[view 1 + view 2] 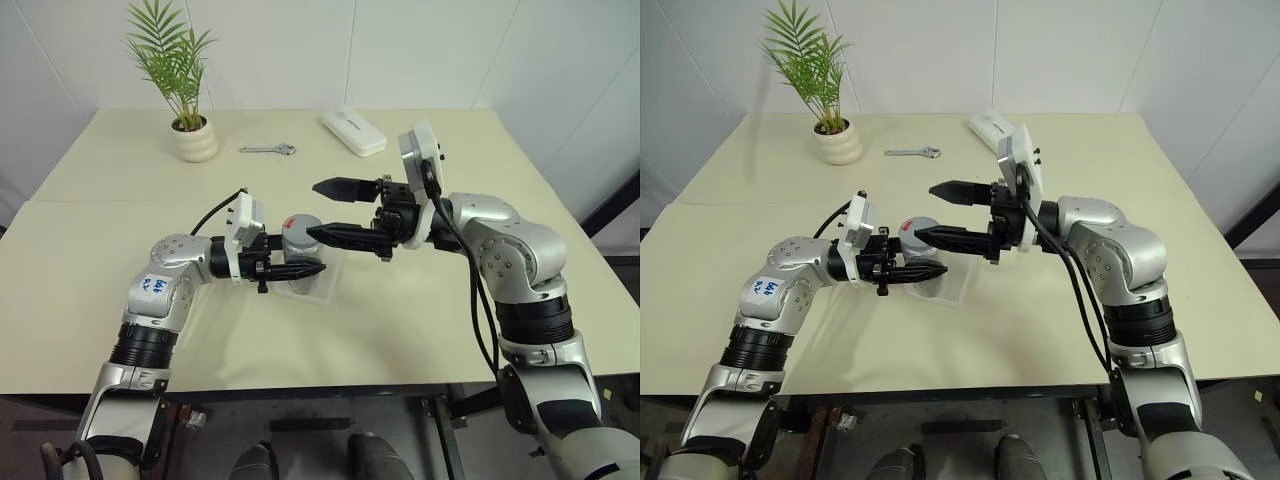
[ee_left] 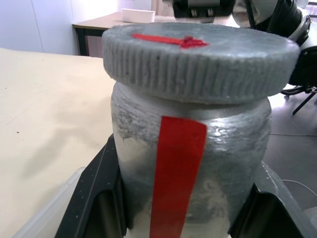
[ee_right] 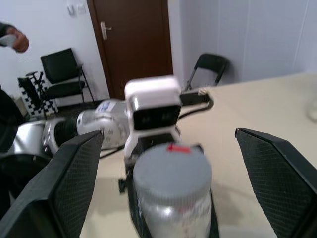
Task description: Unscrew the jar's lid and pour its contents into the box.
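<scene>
Over the middle of the cream table [image 1: 420, 320] we hold the jar [image 1: 297, 243] upright in our left gripper [image 1: 300, 258], whose two black fingers are clamped on the silvery-grey body from either side. In the left wrist view the jar's red label strip runs down the body between the fingers [image 2: 94, 198]. Its lid [image 2: 200, 59], a ribbed grey disc with a red mark on top, is still seated on the jar. We cannot see the contents through the jar's wall.

Beneath the jar lies the box [image 1: 322, 285], a shallow clear tray, with the jar over its near-left part; whether the jar's base touches it we cannot tell.

Our right gripper [image 1: 322, 209] points level toward the jar with its fingers spread wide, gripping nothing. One finger passes just above and behind the lid, the other sits beside the jar's upper edge.

Farther back stand a potted plant [image 1: 192, 130], a wrench [image 1: 268, 149] and a white oblong case [image 1: 353, 131], well apart from the jar.
</scene>
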`<state>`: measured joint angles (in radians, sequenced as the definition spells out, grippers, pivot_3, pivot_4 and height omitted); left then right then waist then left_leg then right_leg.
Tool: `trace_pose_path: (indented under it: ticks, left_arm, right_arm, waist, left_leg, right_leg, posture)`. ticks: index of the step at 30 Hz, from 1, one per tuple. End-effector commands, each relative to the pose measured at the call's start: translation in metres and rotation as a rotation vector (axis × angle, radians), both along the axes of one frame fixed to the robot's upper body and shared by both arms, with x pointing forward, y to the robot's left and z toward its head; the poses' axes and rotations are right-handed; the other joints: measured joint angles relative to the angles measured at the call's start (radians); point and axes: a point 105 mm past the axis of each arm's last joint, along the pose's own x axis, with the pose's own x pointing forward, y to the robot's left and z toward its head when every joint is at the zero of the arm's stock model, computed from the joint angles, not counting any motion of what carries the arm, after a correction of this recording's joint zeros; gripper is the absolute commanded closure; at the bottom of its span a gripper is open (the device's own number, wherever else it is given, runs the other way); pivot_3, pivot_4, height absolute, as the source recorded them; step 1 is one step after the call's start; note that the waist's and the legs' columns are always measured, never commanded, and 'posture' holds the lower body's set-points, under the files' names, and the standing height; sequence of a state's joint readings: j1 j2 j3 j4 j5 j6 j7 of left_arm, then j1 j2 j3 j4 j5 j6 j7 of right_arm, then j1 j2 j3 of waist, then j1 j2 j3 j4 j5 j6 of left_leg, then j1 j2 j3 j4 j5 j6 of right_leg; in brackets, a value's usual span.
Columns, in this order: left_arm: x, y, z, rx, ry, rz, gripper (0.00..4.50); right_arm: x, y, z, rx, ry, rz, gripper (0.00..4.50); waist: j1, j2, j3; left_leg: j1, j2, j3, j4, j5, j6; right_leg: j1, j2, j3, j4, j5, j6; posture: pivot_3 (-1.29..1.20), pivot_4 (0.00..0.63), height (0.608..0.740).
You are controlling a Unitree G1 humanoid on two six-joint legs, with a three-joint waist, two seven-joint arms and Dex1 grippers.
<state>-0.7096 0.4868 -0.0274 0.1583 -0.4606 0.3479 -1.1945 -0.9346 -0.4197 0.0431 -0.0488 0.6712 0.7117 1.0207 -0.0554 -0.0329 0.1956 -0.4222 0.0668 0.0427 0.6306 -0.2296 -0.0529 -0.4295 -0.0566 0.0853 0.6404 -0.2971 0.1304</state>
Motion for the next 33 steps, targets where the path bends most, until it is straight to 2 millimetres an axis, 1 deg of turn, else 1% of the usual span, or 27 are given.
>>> trace_pose_path:
  ticks: [1, 4, 8, 11, 24, 27, 29, 33]
  left_arm:
    - [-0.003, -0.001, 0.014, -0.004, -0.067, -0.016, 2.57]
    - [-0.003, -0.001, 0.014, -0.005, -0.067, -0.018, 2.57]
    - [-0.004, -0.002, 0.014, -0.005, -0.067, -0.019, 2.57]
    - [-0.004, -0.002, 0.014, -0.006, -0.067, -0.018, 2.57]
    - [-0.005, -0.002, 0.013, -0.008, -0.066, -0.018, 2.57]
    - [-0.004, -0.002, 0.014, -0.008, -0.067, -0.018, 2.57]
    - [-0.005, -0.002, 0.014, -0.009, -0.067, -0.018, 2.57]
    - [-0.005, -0.002, 0.013, -0.008, -0.065, -0.017, 2.57]
  right_arm:
    - [-0.001, 0.010, 0.004, -0.031, -0.033, -0.013, 0.03]
    - [0.001, 0.013, 0.002, -0.041, -0.029, -0.018, 0.03]
    - [0.005, 0.019, -0.013, -0.103, -0.036, -0.033, 0.03]
    - [0.004, 0.021, -0.018, -0.121, -0.029, -0.027, 0.03]
    - [0.004, 0.021, -0.017, -0.102, -0.025, -0.026, 0.03]
    - [0.003, 0.022, -0.017, -0.096, -0.027, -0.023, 0.61]
    - [0.000, 0.022, -0.013, -0.073, -0.020, -0.009, 1.23]
    - [-0.002, 0.022, -0.009, -0.046, -0.004, -0.007, 1.23]
  waist:
    - [0.000, 0.000, 0.000]
    - [0.001, 0.000, 0.000]
    - [0.001, 0.000, 0.000]
    - [0.001, 0.000, 0.000]
    - [0.001, 0.000, 0.000]
    - [0.000, 0.000, 0.000]
    - [0.000, 0.000, 0.000]
    - [0.001, 0.000, 0.000]
  left_leg:
    - [0.000, 0.000, 0.000, 0.000, 0.000, 0.000]
    - [0.000, 0.000, 0.000, 0.000, 0.000, 0.000]
    - [0.000, 0.000, 0.000, -0.001, 0.000, 0.000]
    - [0.000, 0.000, 0.000, -0.001, 0.000, 0.000]
    - [0.000, 0.000, 0.000, 0.000, 0.000, 0.000]
    - [0.000, 0.000, 0.000, 0.000, 0.000, 0.000]
    - [0.000, 0.000, 0.000, 0.000, 0.000, 0.000]
    - [0.000, 0.000, 0.000, 0.000, 0.000, 0.000]
  right_leg:
    - [0.000, 0.000, 0.000, 0.000, 0.000, 0.000]
    - [0.000, 0.000, 0.000, -0.001, 0.000, 0.000]
    - [0.000, 0.000, 0.000, -0.001, 0.000, 0.000]
    - [0.000, 0.000, 0.000, -0.001, 0.000, 0.000]
    - [0.000, 0.000, 0.000, -0.001, 0.000, 0.000]
    - [0.000, 0.000, 0.000, -0.001, 0.000, 0.000]
    - [0.000, 0.000, 0.000, -0.001, 0.000, 0.000]
    - [0.000, 0.000, 0.000, -0.001, 0.000, 0.000]
  posture:
    - [0.00, 0.150, 0.740]
    - [0.00, 0.150, 0.740]
    - [0.00, 0.150, 0.740]
    - [0.00, 0.150, 0.740]
    - [0.00, 0.150, 0.740]
    - [0.00, 0.150, 0.740]
    - [0.00, 0.150, 0.740]
    - [0.00, 0.150, 0.740]
